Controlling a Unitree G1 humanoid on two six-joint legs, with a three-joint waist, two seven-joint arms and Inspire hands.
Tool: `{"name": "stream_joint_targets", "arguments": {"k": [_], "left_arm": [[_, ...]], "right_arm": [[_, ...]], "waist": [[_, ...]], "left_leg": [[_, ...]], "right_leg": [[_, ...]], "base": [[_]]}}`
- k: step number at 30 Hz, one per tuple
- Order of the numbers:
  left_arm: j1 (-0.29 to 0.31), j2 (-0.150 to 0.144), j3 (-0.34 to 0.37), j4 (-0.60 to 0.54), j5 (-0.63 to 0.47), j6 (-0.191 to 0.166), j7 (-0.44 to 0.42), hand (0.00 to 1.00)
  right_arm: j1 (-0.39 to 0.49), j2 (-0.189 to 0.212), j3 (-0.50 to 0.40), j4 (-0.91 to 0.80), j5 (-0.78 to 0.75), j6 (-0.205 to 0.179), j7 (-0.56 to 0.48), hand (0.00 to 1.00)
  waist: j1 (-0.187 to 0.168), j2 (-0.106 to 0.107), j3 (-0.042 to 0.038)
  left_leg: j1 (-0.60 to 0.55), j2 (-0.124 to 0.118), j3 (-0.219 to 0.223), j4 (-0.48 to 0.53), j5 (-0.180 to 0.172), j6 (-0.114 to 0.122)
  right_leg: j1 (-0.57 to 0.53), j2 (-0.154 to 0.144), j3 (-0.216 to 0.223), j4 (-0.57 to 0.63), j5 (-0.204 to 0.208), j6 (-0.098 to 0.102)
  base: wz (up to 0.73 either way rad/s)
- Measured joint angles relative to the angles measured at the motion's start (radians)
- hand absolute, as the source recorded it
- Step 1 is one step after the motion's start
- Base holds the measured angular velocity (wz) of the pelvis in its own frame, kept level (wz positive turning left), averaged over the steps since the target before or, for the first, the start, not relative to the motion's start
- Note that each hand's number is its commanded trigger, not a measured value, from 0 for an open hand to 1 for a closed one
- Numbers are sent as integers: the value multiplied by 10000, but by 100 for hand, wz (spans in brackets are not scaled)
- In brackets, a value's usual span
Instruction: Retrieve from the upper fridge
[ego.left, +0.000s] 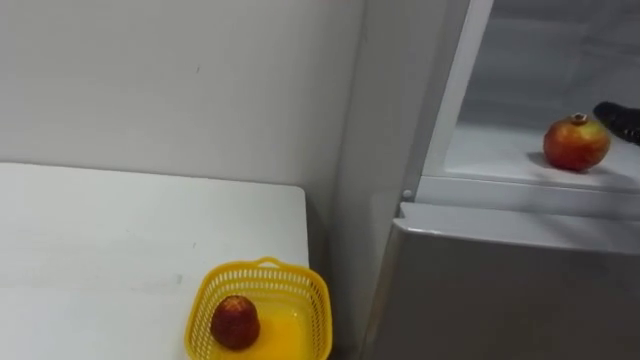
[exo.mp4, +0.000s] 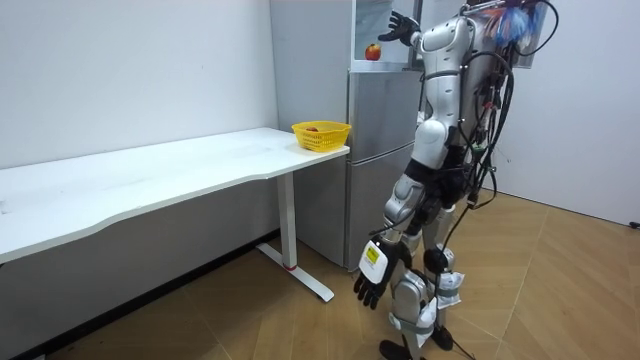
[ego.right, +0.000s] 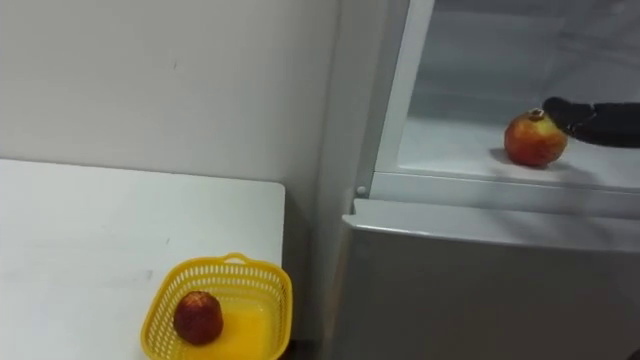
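A red-yellow pomegranate (ego.left: 576, 143) stands on the white shelf (ego.left: 490, 150) of the open upper fridge compartment. My right hand (ego.right: 592, 120) reaches in from the right at shelf height. Its dark fingers are straight and lie just beside the fruit's upper right, not around it. In the room view this hand (exo.mp4: 400, 27) is raised with its fingers spread next to the pomegranate (exo.mp4: 372, 51). My left hand (exo.mp4: 372, 284) hangs low beside my leg, fingers relaxed and holding nothing. I stand upright right in front of the fridge.
A yellow basket (ego.left: 262, 268) with one dark red fruit (ego.left: 235, 322) in it sits at the corner of the white table (ego.left: 120, 240), left of the fridge. The shut grey lower fridge door (ego.left: 500, 290) lies below the shelf. A white wall stands behind.
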Motion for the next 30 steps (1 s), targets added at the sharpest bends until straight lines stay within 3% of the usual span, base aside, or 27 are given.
{"name": "stream_joint_targets", "arguments": {"k": [7,11,15,21,30], "left_arm": [[50,22,-3,-219,6,206,-365,0],[59,23,43,-225,4,377,-393,0],[49,23,298,-235,9,499,-402,0],[60,25,487,-233,-3,548,-372,0],[221,29,555,-231,0,531,-360,0]], "right_arm": [[-151,-2,66,549,93,167,730,0],[-541,-25,71,1949,134,370,843,0],[-682,-57,71,2553,130,469,1003,0],[-720,-65,71,2859,120,470,1215,0],[-982,-74,72,3482,133,468,1478,0]], "waist": [[51,-152,60],[73,-241,18],[74,-216,5],[70,-49,-73],[23,37,-17]], "left_leg": [[14,-10,-68,12,0,-1],[-105,-22,-164,48,-1,-1],[-202,-12,-200,64,0,-3],[-230,-18,-223,49,7,-9],[-210,-14,-229,41,17,-14]], "right_leg": [[1,-8,-31,-2,-45,-6],[-58,-13,-90,-14,-44,-6],[-149,-8,-126,16,-43,-8],[-184,-31,-269,26,-39,-11],[-171,-34,-303,27,-38,-13]], "base": [[2],[6],[2],[0],[0]]}}
